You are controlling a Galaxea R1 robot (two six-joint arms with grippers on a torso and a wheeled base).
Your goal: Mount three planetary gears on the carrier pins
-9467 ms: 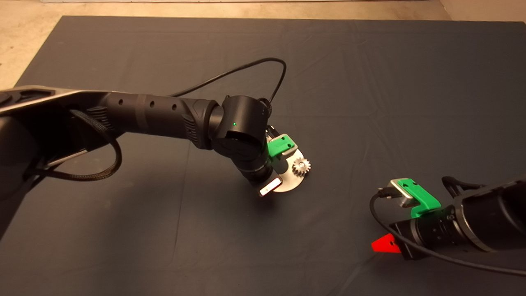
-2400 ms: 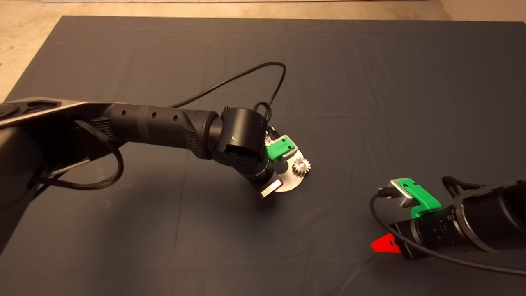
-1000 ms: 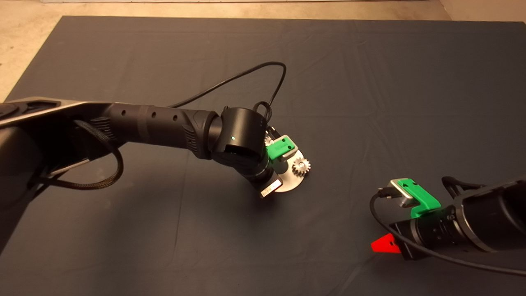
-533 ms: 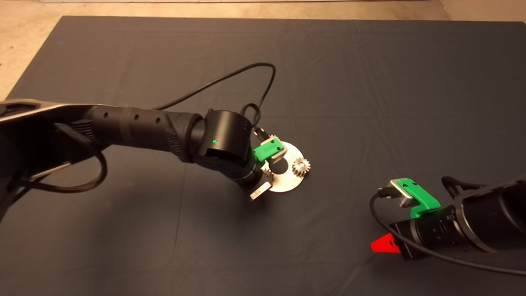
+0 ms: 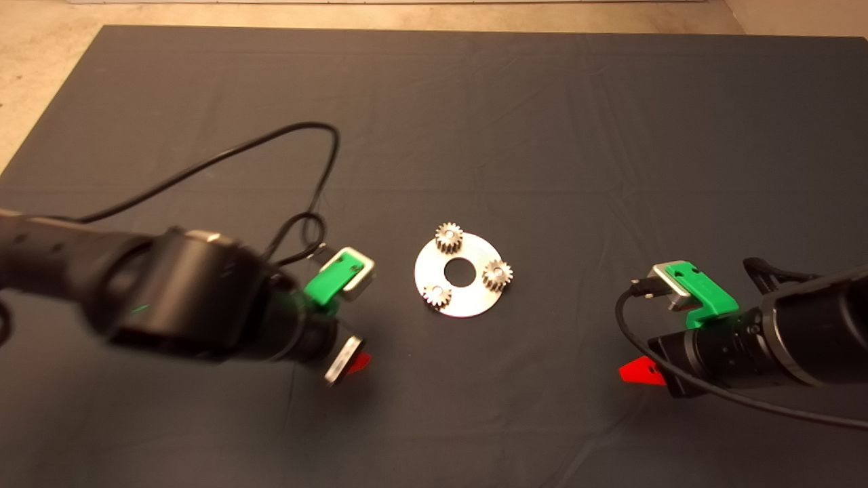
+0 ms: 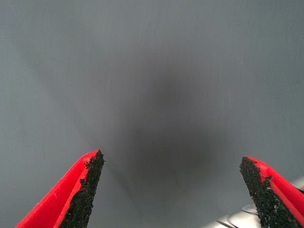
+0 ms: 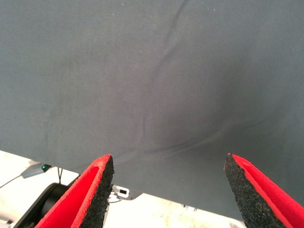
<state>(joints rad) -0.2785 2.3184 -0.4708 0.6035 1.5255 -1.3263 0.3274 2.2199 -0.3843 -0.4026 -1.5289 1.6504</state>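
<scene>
On the carrier pins (image 5: 464, 274), three planetary gears (image 5: 448, 236); seemingly seated.

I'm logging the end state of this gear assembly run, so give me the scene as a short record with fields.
surface: dark mat
carrier disc: shiny round disc with a centre hole, mid-mat
planetary gears: three, each on the disc: far, right, near
loose gears: none visible
left gripper: open, empty, over bare mat left of the disc
right gripper: open, empty, at the mat's lower right edge
task state: all three gears appear installed
</scene>
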